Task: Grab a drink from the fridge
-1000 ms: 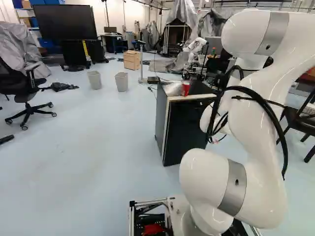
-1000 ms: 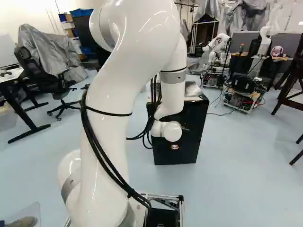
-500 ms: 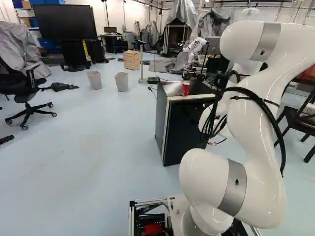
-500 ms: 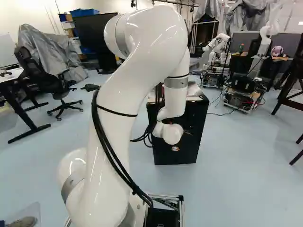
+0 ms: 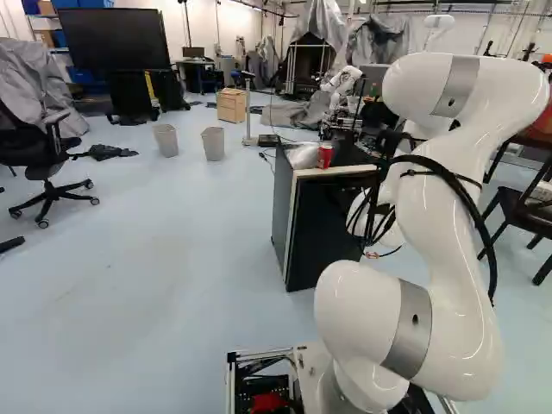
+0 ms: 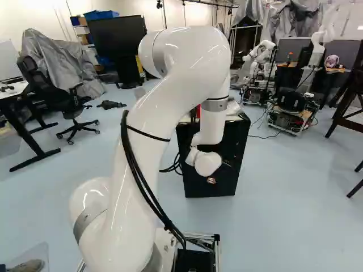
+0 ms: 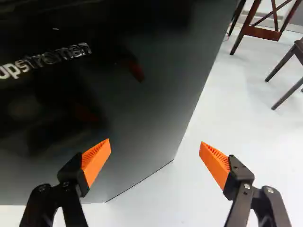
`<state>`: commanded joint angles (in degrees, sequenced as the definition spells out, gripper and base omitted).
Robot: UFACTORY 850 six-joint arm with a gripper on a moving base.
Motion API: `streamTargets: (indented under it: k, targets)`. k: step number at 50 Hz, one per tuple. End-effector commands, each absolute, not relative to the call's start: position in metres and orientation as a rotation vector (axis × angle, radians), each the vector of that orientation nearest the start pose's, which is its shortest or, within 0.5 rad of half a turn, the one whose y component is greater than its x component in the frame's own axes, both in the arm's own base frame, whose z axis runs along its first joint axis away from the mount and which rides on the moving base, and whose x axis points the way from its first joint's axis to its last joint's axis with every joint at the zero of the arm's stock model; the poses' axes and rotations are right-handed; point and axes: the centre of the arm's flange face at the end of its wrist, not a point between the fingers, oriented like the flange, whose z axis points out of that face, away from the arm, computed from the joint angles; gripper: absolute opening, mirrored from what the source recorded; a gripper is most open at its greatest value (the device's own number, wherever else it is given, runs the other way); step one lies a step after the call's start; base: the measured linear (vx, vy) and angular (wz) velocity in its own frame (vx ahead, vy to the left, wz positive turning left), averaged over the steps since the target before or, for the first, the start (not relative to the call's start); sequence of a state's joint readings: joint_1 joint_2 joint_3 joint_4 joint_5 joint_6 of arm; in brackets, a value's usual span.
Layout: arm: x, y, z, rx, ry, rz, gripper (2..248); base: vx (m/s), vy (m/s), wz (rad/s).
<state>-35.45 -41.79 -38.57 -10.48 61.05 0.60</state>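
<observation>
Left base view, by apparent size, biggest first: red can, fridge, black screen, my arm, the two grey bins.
1. Arm
2. Fridge
3. Black screen
4. Left bin and right bin: look alike, not ranked against each other
5. Red can

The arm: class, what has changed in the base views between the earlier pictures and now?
The arm's upper bend has come down in both base views, and shifted right in the right one. The open gripper holds nothing now. The fridge, red can and base stayed put.
</observation>
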Motion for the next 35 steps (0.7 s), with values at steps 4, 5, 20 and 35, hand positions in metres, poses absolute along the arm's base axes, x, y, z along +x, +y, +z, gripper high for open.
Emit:
streamTargets:
  k: [4, 5, 20, 35]
  targets:
    - [0.383, -0.256, 0.171, -2.861, 0.681, -1.593, 247, 0.0, 0.0, 0.0]
    - [0.383, -0.256, 0.171, -2.861, 0.684, -1.595, 247, 0.0, 0.0, 0.0]
    - [0.365, -0.249, 0.188, -2.861, 0.707, -1.603, 247, 0.0, 0.0, 0.0]
    - [0.34, -0.229, 0.211, -2.861, 0.701, -1.602, 247, 0.0, 0.0, 0.0]
